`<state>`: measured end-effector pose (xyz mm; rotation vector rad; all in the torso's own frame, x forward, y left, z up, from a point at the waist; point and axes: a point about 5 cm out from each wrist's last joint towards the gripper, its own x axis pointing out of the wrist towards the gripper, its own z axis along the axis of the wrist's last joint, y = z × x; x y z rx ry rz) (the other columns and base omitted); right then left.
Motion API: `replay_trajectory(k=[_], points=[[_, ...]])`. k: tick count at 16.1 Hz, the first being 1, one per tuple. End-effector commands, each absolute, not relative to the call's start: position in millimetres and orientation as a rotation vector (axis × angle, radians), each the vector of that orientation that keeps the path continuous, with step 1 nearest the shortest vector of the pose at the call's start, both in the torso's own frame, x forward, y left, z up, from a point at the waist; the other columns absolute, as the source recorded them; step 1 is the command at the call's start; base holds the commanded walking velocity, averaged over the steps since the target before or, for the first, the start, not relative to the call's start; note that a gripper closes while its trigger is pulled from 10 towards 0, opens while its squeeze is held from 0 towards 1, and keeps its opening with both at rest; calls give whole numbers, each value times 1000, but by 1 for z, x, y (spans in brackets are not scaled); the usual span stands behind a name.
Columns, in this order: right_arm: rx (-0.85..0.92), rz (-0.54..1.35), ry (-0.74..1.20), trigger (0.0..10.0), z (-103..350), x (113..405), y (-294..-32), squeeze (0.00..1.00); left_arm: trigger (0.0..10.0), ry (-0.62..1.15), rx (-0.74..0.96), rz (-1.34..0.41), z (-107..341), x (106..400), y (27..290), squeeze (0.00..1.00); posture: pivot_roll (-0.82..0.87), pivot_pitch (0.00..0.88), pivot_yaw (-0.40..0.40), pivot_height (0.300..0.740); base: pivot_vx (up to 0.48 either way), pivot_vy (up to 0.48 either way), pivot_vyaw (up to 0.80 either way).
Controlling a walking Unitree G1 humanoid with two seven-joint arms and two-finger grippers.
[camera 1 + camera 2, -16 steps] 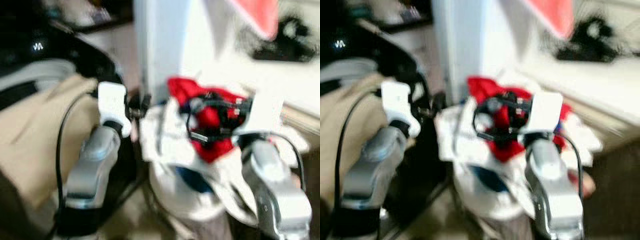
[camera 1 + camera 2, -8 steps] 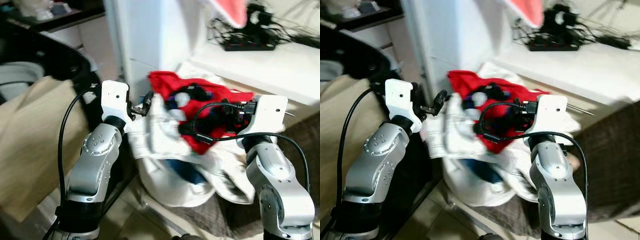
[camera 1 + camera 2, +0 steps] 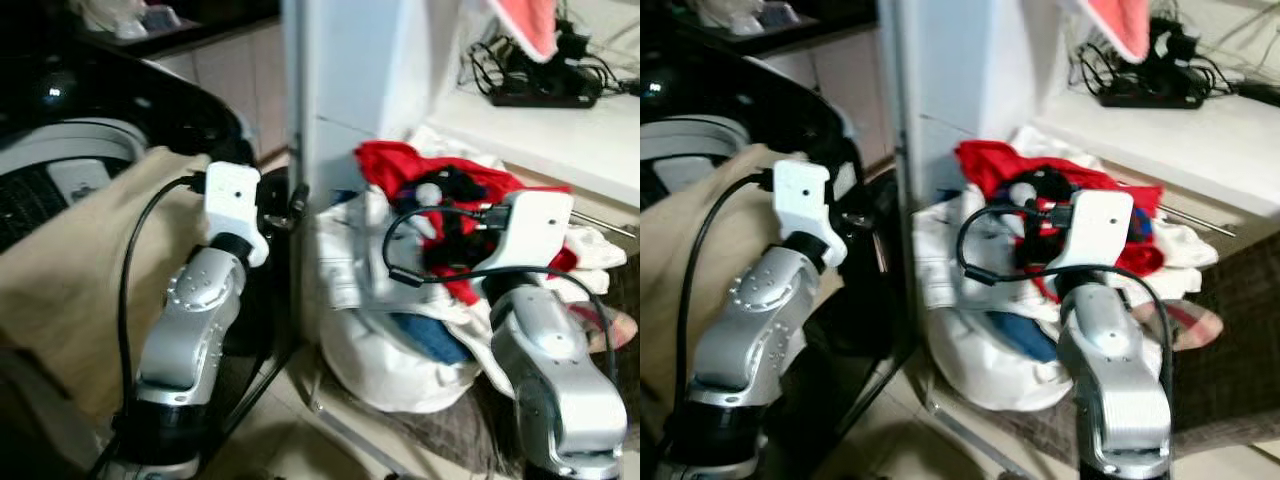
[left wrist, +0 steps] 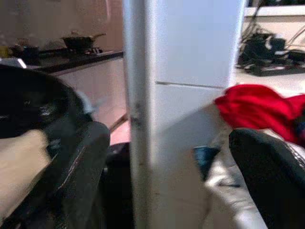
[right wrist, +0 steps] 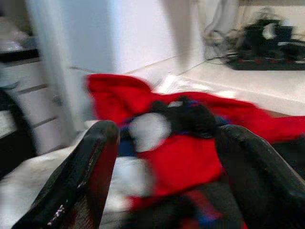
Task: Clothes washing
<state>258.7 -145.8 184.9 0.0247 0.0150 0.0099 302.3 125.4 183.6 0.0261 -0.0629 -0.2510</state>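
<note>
My right gripper [image 5: 162, 157] has its two black fingers [image 5: 83, 176] spread wide, nothing between them, and it hangs just in front of the laundry pile. Through the gap I see a red garment [image 5: 119, 98] w/ a black and white piece [image 5: 183, 117] lying on top of it. My left gripper [image 4: 162, 181] is also spread apart, fingers [image 4: 78, 167] on both sides of a white cabinet corner [image 4: 143, 119], not touching it as far as I can tell.

From the head cam: the clothes sit in a white bag [image 3: 385, 355] on the floor, against the foot of the white cabinet [image 3: 350, 80]. The red garment [image 3: 400, 165] is on top, some white cloth [image 3: 345, 255] hangs over the bag's side, and a blue piece [image 3: 430, 335] shows lower down. The right arm [image 3: 545, 350] is raised before the pile, the left arm [image 3: 195, 320] is raised beside it, nearer to the cabinet edge.

To my left is a beige cloth [image 3: 70, 270] draped over smth, and behind it a dark machine [image 3: 110, 95]; I cannot tell exactly what it is. On the white shelf [image 3: 570, 135] to the right lie black cables [image 3: 540, 75].
</note>
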Motion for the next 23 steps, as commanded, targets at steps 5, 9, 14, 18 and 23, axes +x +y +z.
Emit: replay_trajectory(k=[5,9,14,18,23], points=[[19,-7,-4,10000,188,261,-151,0,10000,-66,29,-263,185,304,121,0,-93,0,6,740,0,311,0],[19,-15,-8,10000,188,261,-151,0,10000,-77,86,-250,188,305,120,0,-94,0,13,740,0,-338,0],[14,-41,-11,10000,187,262,-155,0,10000,-84,53,-296,188,303,116,0,-93,0,17,740,0,0,0],[-31,-50,-26,10000,191,264,-157,0,10000,-89,31,-275,190,304,117,0,-96,0,18,740,313,0,0],[-13,-48,-40,10000,193,264,-158,0,10000,-94,22,-269,191,304,119,0,-95,0,15,740,356,0,640]])
